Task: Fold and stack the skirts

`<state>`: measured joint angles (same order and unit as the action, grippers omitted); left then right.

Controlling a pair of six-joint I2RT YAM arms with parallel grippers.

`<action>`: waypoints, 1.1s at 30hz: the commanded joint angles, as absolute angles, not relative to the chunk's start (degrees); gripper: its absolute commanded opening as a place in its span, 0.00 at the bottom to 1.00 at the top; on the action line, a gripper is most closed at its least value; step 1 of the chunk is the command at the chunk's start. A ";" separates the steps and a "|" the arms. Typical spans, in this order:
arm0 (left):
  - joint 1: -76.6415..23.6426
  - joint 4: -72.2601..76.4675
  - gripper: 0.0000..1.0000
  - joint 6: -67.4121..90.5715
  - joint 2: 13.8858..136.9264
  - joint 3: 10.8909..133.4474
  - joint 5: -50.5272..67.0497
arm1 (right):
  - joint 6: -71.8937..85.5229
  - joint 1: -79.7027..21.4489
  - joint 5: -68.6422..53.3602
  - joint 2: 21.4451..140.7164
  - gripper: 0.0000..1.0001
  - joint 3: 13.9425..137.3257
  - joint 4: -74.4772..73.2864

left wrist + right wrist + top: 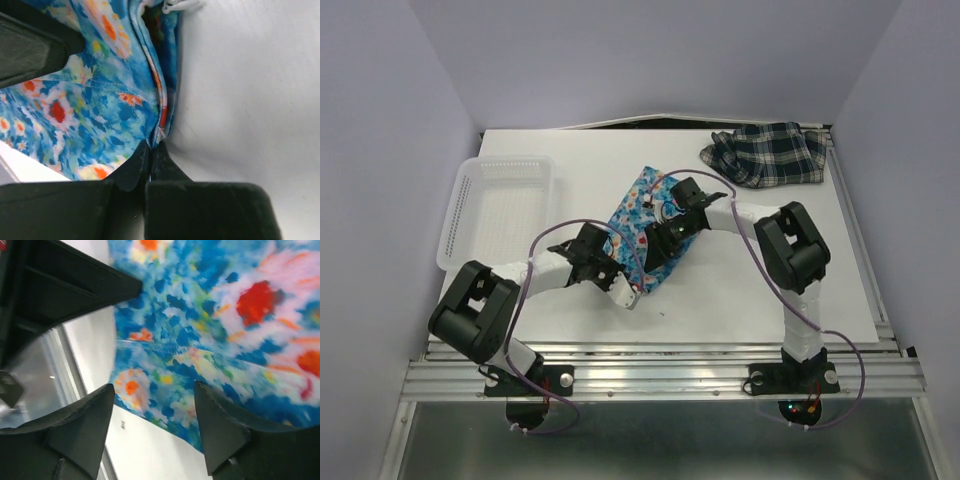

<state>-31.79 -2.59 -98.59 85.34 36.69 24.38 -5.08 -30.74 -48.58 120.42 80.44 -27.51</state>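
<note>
Lavender walls are seen round a white table (740, 300), w/ both arm bases bolted at its near edge. At the far R corner the plaid skirt (767, 152) is seen crumpled & unfolded, well apart from the work. A white lattice basket (458, 205) is set at the L side. Mid-table the floral skirt (635, 215) is laid mostly flat, btw the two arms.

L gripper (150, 149) is pressed together on the floral skirt's hem, right at a corner where a seam ends. Only a thin bite of cloth is caught. R gripper (152, 387) is held spread just over the print, close to an edge, w/ nothing pinched.

Step in hand is judged to be the first fold of the floral skirt. For it to be done well, a matching edge should be pinched by the R gripper before anything is lifted, so both corners are carried together & the fold line is kept straight. Cloth should be raised only enough to clear itself, then laid over, not dragged across the table. Since the L bite is shallow, slip is prob. the main risk, so slow, even travel is advised. Edges should be lined up before release.
</note>
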 commanded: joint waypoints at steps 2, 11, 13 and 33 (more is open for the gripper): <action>-31.99 -18.09 0.00 -93.18 83.85 44.10 31.19 | -12.47 -29.01 -38.86 110.50 0.82 76.04 -26.81; -32.43 -29.79 0.00 -85.70 82.01 49.83 35.51 | -16.70 -24.18 -31.99 92.02 0.88 65.92 -25.75; -32.87 -30.67 0.00 -85.52 80.95 50.01 34.72 | -16.96 -21.98 -29.99 92.63 0.88 67.58 -25.93; -30.87 -17.59 0.69 -53.33 60.14 45.61 39.02 | -12.57 -36.68 -20.08 82.90 0.65 62.50 -23.64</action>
